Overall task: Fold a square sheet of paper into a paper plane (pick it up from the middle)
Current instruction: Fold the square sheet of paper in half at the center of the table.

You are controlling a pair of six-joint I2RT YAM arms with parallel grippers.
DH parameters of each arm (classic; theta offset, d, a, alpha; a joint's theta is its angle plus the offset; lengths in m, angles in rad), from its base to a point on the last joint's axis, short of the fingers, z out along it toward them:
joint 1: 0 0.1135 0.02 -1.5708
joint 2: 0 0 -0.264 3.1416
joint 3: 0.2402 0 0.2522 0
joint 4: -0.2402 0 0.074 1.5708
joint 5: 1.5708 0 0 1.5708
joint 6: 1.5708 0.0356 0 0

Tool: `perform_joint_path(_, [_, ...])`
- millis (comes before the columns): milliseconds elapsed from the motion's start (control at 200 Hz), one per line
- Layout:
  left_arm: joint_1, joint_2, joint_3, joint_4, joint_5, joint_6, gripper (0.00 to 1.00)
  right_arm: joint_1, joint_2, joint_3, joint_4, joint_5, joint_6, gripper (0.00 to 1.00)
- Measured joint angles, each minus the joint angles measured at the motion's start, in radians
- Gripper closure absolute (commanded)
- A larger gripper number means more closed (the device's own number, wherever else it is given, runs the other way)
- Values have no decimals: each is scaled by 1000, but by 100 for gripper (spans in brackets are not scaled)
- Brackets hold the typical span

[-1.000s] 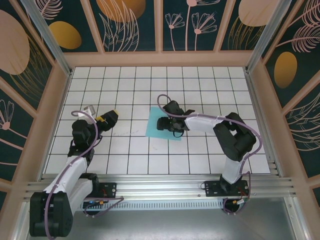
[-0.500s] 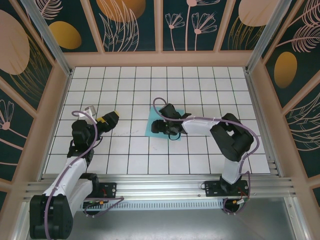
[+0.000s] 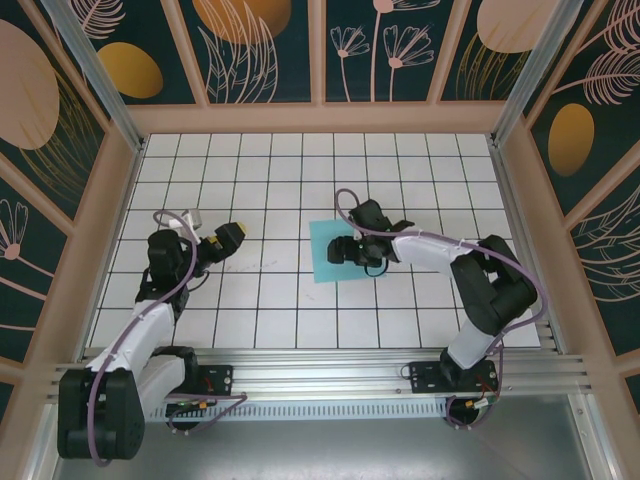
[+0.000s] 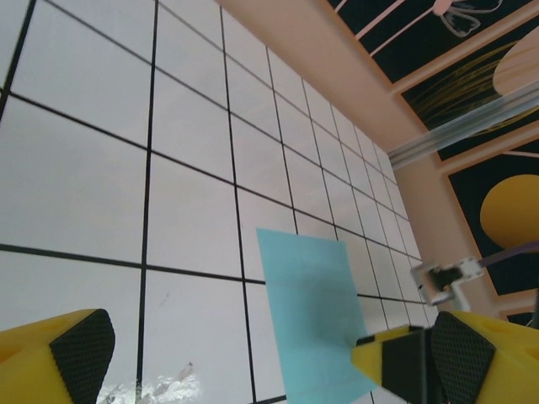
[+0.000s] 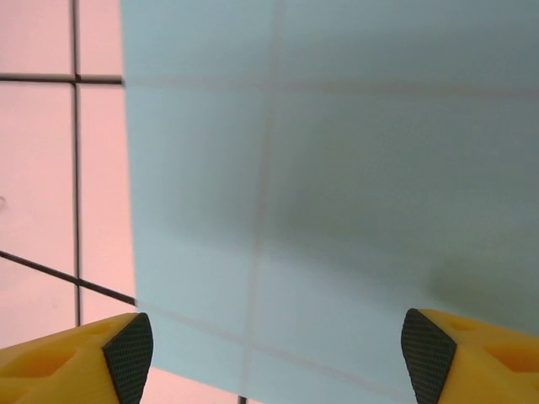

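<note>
Okay so the square sheet of paper [image 3: 325, 265] lies flat and unfolded on the table [image 3: 250, 180], edges a touch skewed off the grid lines. The right gripper [image 3: 350, 250] hangs right over the sheet's middle, fingers spread wide with nothing between them. The left gripper [image 3: 210, 227] is well off to the sheet's left, also wide open and empty.

The right arm's clearly nearer, so I'd guess the middle pinch is its job: straight down. It's square, so there's no long axis to line up. From overhead the arm covers the sheet's centre, but the right wrist view has both pads [image 5: 128, 345] straddling bare paper, with grid lines ghosting through.
</note>
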Motion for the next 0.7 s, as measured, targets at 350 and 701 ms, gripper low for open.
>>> perform_joint_path(350, [-110,172,129,-46,6,65,2,79,140,266,-169,292,150,4])
perform_joint_path(701, [-215,252,152,-45,-41,74,1,29,264,381,-283,254,102,5])
